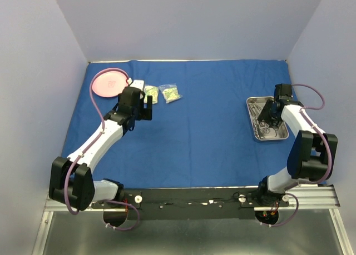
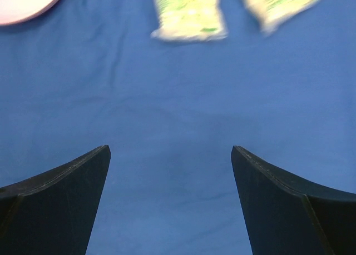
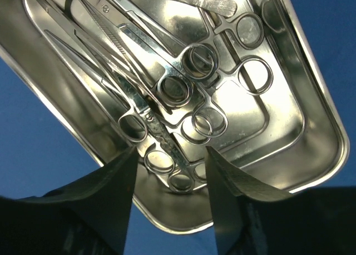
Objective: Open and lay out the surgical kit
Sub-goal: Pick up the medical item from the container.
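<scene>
The small steel tray (image 1: 278, 134) sits on the right side of the spread royal-blue cloth wrap (image 1: 211, 133), near its right edge, and it is the only container in sight. In the top view its contents are just thin silver glints, partly covered by the right gripper (image 1: 268, 117), which hangs directly over it. The right wrist view shows far more: the tray (image 3: 267, 116) holds a crowded heap of scissor-like forceps (image 3: 167, 60), their long shanks running towards one corner and their ring handles (image 3: 197, 124) bunched in the middle, overlapping one another, with a flat tweezer-like piece (image 3: 214, 2) lying across the far end. The right gripper (image 3: 169, 160) is partly open, its two dark fingers (image 3: 105, 205) straddling the nearest ring handles; it is unclear whether either finger touches them, and nothing is lifted. On the left, two small yellow-green packets (image 1: 169, 93) lie side by side on the cloth, beside a pink plate (image 1: 108, 84) near the far left corner. The left gripper (image 1: 146, 108) hangs just in front of them, hiding part of one in the top view. The left wrist view shows the jaws spread wide with only bare cloth (image 2: 167, 116) between them, both packets (image 2: 189, 13) blurred at the top and a sliver of the plate (image 2: 25, 2) in the corner.
</scene>
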### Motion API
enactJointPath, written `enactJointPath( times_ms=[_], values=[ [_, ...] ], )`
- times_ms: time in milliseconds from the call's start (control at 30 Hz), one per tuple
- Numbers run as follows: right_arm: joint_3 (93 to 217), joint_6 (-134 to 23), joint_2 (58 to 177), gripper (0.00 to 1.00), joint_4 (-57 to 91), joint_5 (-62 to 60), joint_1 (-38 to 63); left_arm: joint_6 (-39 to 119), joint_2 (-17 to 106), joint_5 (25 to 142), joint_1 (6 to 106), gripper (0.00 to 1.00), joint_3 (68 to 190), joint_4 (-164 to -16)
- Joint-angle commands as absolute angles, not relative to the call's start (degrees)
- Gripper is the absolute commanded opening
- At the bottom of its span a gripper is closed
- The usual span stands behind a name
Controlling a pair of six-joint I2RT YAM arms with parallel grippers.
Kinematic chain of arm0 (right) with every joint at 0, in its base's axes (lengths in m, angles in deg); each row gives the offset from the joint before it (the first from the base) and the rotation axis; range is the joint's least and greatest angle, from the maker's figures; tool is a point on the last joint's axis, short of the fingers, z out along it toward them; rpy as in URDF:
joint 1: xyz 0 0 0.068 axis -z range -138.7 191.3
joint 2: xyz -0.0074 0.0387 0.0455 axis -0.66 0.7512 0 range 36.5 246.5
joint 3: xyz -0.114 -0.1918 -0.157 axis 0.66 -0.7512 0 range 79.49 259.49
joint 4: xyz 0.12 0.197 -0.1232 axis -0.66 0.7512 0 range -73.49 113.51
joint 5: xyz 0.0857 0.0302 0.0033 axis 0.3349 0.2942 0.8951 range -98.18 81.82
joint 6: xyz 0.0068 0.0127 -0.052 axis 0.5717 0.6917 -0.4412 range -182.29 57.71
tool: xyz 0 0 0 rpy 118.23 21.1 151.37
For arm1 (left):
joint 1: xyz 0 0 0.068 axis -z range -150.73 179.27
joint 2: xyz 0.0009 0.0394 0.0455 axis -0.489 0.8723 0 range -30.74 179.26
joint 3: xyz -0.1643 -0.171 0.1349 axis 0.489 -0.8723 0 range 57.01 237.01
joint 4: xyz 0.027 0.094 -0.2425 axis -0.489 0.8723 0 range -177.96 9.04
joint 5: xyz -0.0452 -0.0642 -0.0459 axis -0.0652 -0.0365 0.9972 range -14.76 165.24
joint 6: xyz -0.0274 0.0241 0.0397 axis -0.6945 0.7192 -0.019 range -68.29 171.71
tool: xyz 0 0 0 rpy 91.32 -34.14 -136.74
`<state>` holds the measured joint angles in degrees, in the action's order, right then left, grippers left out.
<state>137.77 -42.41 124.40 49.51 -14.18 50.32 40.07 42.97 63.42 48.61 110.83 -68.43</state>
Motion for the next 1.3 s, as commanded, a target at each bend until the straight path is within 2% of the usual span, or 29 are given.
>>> enactJointPath(
  times_ms=[0, 167, 633, 733, 1033, 1267],
  values=[
    [139.7, -45.9, 127.6, 0.54, 47.9, -15.1, 50.5, 43.7, 44.1, 53.6, 48.4, 0.99, 106.4, -74.8],
    [137.7, -47.6, 128.1, 0.45, 45.4, -11.9, 50.5, 44.1, 46.5, 53.1, 48.4, 0.99, 108.8, -75.7],
    [138.7, -49.4, 133.0, 0.44, 45.9, -8.6, 50.6, 43.9, 47.2, 56.4, 48.4, 0.99, 108.3, -76.9],
    [138.9, -49.2, 134.3, 0.37, 46.3, -8.4, 50.5, 44.0, 47.2, 56.5, 48.4, 0.99, 108.3, -77.0],
    [139.1, -49.5, 136.9, 0.35, 46.8, -7.0, 50.4, 43.7, 47.7, 58.3, 48.4, 0.99, 108.5, -77.1],
    [139.2, -49.7, 135.6, 0.17, 47.1, -7.8, 50.4, 43.7, 48.0, 58.6, 48.4, 0.99, 108.8, -77.0]
  ],
)
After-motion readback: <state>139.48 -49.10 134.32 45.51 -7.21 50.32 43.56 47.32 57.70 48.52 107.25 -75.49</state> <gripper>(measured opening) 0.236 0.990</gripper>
